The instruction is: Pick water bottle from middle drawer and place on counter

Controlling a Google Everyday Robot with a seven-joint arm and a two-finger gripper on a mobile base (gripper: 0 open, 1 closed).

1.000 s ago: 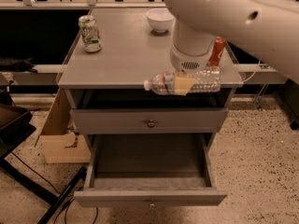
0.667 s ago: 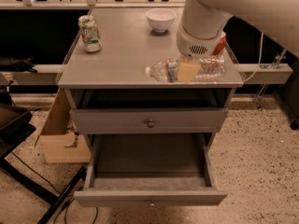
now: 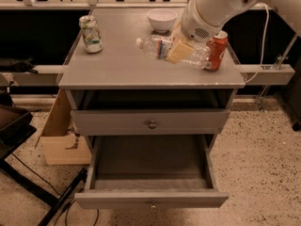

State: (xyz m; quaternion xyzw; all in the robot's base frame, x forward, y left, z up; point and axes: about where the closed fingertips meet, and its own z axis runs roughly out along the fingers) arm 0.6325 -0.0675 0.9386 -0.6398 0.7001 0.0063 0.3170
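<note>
Moved back level with the red soda can (image 3: 217,51): water bottle (image 3: 153,45), sideways in the clenched gripper (image 3: 180,51), just beside that can over the counter (image 3: 122,65); lift-and-carry step, lowering and release come later.

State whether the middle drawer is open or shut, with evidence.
Shut: it is the middle drawer that is pulled out, its bare floor showing. The claw is above the counter, holding the water bottle.
</note>
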